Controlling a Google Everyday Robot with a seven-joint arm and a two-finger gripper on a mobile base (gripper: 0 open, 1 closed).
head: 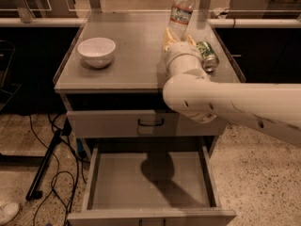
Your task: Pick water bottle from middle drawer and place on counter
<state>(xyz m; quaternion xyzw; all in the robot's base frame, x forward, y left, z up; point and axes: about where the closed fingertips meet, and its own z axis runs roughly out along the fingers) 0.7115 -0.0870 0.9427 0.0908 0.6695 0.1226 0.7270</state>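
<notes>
Water bottle [181, 9] in pinch of gripper [178, 37] (base only), over counter [131, 55].

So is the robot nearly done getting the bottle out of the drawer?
Nearly. The wide grey metal drawer lies open with nothing in it, so the pick looks done. The gripper holds the clear plastic water bottle, tilted, over the flat grey counter, near a green can. Left: set it down and let go.
</notes>
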